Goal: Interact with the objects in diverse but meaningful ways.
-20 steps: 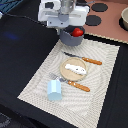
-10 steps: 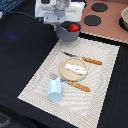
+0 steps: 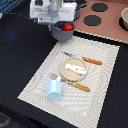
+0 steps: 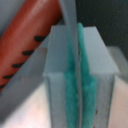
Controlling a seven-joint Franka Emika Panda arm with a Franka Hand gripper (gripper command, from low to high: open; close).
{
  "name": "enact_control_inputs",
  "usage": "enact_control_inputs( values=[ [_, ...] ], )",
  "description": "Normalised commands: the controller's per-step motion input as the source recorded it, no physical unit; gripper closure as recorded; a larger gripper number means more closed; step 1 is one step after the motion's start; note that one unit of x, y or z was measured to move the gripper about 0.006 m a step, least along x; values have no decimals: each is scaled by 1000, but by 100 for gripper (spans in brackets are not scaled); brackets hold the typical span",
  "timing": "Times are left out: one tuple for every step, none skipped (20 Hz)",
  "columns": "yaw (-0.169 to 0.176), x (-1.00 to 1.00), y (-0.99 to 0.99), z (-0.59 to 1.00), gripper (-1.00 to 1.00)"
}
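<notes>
A dark surface (image 3: 20, 55) is seen across the exterior view, with a pale woven placemat (image 3: 100, 75) laid on it at the middle. At the far right a toy kitchen set (image 3: 107, 22) with a pinkish-brown top is placed, and two dark round burners (image 3: 92, 20) are marked on it; part of a pale bowl-like vessel (image 3: 124, 19) is visible at its right edge. The white arm body (image 3: 52, 11) is held over the far left of the placemat, just above a grey pot (image 3: 62, 34) in which a small red tomato (image 3: 67, 26) is seen. On the placemat a round wooden board (image 3: 75, 69) is set near the middle, and a white flat piece (image 3: 76, 68) is laid on it. A pale blue cup (image 3: 54, 90) is laid on its side at the near left of the board. A fork with an orange handle (image 3: 75, 84) is laid just on the near side of the board, and a knife with an orange handle (image 3: 90, 61) on its far side. In the wrist view the gripper (image 4: 78, 75) is shown with its green-padded fingers (image 4: 67, 85) pressed together on a thin grey edge; that edge is the rim of the grey pot. A brown sausage stick (image 4: 30, 37) with dark marks is seen just behind the fingers.
</notes>
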Motion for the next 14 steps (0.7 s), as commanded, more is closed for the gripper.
enact_control_inputs(
  values=[
    [0,-286,-520,-200,100],
    [0,-291,-503,-191,100],
    [0,-283,-509,-217,100],
    [0,-309,-451,-257,100],
    [0,-326,-437,-257,100],
    [0,-340,-423,-226,100],
    [0,-349,-400,-140,100],
    [0,-331,-411,-31,100],
    [0,-289,-377,46,-100],
    [0,-226,-320,291,-100],
    [-7,-183,-294,509,-100],
    [-19,-226,-286,603,-100],
    [-20,-246,-297,611,-100],
    [-23,-217,-280,586,-100]
  ],
)
